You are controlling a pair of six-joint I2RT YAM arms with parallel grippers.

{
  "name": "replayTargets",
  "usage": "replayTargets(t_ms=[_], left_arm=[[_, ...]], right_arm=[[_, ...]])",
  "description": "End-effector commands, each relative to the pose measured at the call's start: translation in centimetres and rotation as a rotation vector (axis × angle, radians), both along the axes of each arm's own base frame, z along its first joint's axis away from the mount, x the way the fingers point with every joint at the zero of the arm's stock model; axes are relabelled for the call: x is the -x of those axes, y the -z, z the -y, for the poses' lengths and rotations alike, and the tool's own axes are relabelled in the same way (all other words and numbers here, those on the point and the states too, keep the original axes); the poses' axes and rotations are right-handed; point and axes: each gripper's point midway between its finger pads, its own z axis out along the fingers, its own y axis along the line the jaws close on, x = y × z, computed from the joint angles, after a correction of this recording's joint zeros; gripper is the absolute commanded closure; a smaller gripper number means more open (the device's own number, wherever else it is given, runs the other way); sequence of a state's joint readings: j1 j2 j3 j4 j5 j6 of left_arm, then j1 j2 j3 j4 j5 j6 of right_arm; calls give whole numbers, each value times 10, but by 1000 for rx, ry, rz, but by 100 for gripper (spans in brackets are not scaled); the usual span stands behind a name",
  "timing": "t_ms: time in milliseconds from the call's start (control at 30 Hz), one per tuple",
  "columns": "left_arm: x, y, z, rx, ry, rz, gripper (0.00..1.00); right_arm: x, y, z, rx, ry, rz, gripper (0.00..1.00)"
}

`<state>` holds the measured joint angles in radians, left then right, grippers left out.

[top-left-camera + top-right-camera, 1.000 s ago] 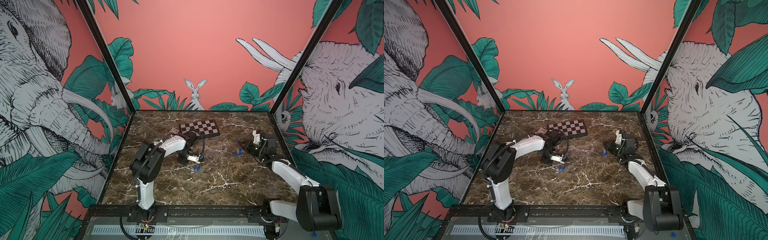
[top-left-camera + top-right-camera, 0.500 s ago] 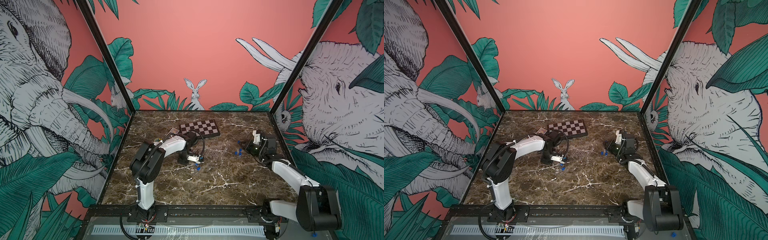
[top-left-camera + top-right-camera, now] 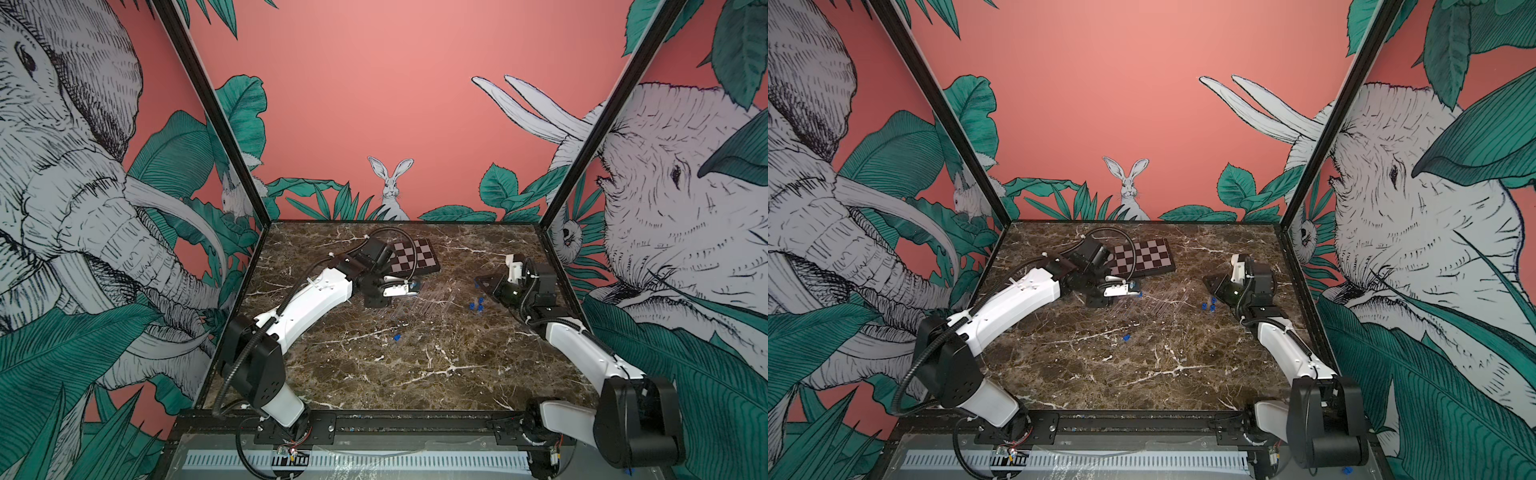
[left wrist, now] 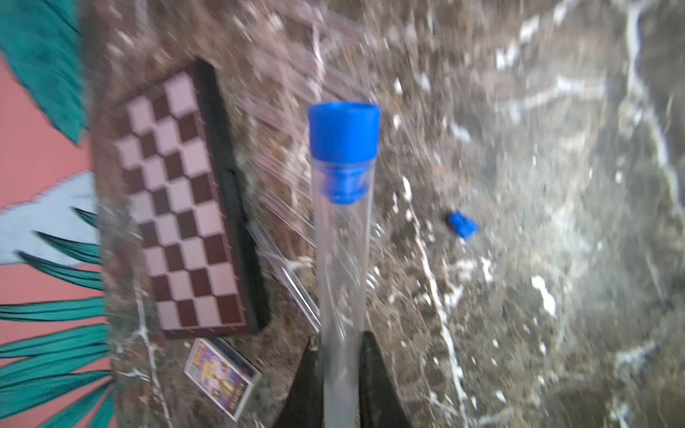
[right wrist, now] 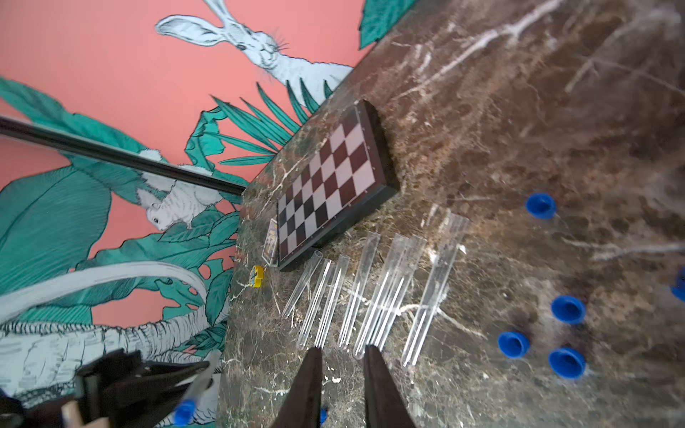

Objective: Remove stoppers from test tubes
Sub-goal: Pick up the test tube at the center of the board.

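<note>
My left gripper [image 4: 341, 342] is shut on a clear test tube [image 4: 343, 259], held off the table with a blue stopper [image 4: 344, 133] plugged in its far end. In both top views this gripper [image 3: 409, 287] [image 3: 1130, 287] hangs in front of the chessboard. Several unplugged test tubes [image 5: 370, 292] [image 3: 424, 301] lie side by side on the marble. My right gripper [image 5: 343, 357] [image 3: 478, 282] hovers past their round ends, open, with nothing between its fingers. Loose stoppers [image 5: 568, 309] [image 3: 477, 304] lie below the right gripper. One more stopper [image 3: 397, 337] [image 4: 462, 225] lies alone nearer the front.
A chessboard [image 3: 411, 259] [image 5: 326, 185] lies at the back, next to the tube row. A small printed card box [image 4: 222, 378] and a yellow toy piece [image 5: 256, 276] sit by its left end. Walls close in the table on three sides.
The left gripper has shut on the stoppered tube and carried it up and back toward the chessboard. The right gripper's jaws have spread apart. The lone stopper has stayed put.
</note>
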<state>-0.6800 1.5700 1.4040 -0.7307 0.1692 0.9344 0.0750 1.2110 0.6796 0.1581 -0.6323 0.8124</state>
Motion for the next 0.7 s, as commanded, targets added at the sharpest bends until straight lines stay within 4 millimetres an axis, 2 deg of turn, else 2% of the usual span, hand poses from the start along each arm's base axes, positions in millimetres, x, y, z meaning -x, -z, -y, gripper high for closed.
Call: replayTargets(t_ms=[0, 100, 167, 300, 400, 667], left_arm=[[0, -46, 55, 258, -23, -36, 96], [-10, -73, 85, 394, -70, -85, 97], [-17, -82, 101, 460, -92, -129, 98], [-27, -93, 125, 558, -115, -175, 98], [-28, -94, 137, 583, -120, -201, 98], [-26, -92, 150, 585, -129, -227, 98]], right_arm=[[2, -65, -24, -62, -110, 213, 72], [11, -96, -37, -56, -167, 317, 67], [17, -113, -43, -46, -195, 375, 65], [21, -128, -48, -39, -214, 421, 59], [19, -133, -49, -37, -211, 438, 55], [-2, -117, -52, 10, -168, 364, 51]])
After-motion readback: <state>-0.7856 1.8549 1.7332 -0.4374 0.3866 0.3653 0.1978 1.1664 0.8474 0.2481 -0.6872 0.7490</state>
